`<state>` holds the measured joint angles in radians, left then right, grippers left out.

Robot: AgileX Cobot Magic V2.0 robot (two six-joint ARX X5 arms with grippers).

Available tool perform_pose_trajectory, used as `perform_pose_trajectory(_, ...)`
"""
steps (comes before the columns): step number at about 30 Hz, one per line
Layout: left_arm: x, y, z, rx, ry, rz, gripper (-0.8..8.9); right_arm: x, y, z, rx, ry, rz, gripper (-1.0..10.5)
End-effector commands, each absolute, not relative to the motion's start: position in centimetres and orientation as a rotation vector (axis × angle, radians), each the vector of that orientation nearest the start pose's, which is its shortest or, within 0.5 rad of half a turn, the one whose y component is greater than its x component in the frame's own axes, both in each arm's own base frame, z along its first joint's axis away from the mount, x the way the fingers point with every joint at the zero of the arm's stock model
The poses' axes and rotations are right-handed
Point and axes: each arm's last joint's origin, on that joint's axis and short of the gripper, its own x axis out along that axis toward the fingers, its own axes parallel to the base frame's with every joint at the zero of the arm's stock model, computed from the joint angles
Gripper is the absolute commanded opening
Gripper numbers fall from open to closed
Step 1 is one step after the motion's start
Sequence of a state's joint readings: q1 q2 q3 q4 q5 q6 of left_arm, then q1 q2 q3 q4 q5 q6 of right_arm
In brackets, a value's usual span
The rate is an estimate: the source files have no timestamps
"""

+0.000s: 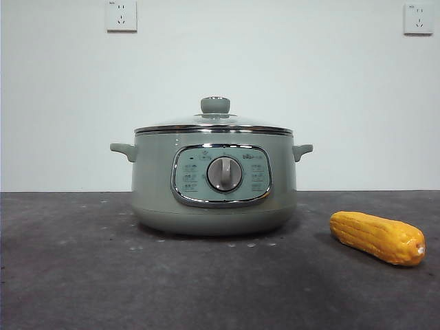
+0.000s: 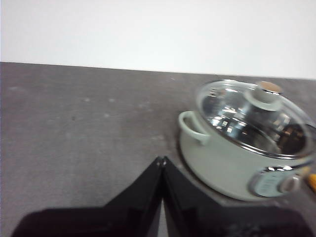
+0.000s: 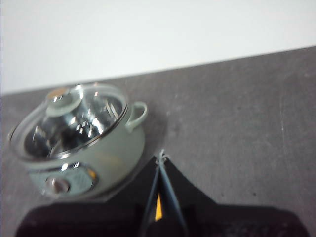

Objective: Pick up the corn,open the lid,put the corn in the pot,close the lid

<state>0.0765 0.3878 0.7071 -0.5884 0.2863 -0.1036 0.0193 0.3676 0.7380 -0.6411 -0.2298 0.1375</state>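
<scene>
The sage-green pot [image 1: 214, 182] stands in the middle of the dark table with the glass lid [image 1: 214, 122] shut on it. The corn [image 1: 377, 237] lies on the table to the pot's right, near the front. My left gripper [image 2: 161, 160] is shut and empty, held above the table beside the pot [image 2: 237, 158]; its view shows the lid [image 2: 254, 116] from above. My right gripper [image 3: 161, 158] is shut and empty, above the table on the pot's [image 3: 94, 158] other side; a sliver of the corn [image 3: 158, 207] shows between its jaws. Neither arm shows in the front view.
A white wall with two sockets [image 1: 121, 15] stands behind the table. The dark table [image 1: 82, 275] runs wide on both sides of the pot.
</scene>
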Motion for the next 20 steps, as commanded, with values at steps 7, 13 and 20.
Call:
perform_pose_trajectory(7,7.8,-0.4,35.2,-0.106,0.320,-0.267,-0.07,7.7,0.9,36.4,0.043,0.451,0.264,-0.1)
perform_pose_trajectory(13,7.8,-0.6,35.7,-0.098,0.345,-0.286,-0.03,8.4,0.9,36.9,0.009,0.522,0.279,-0.1)
perform_pose_trajectory(20,7.9,-0.6,36.3,-0.102,0.368,-0.289,4.11,9.0,1.0,36.6,0.025,0.566,0.319,2.9)
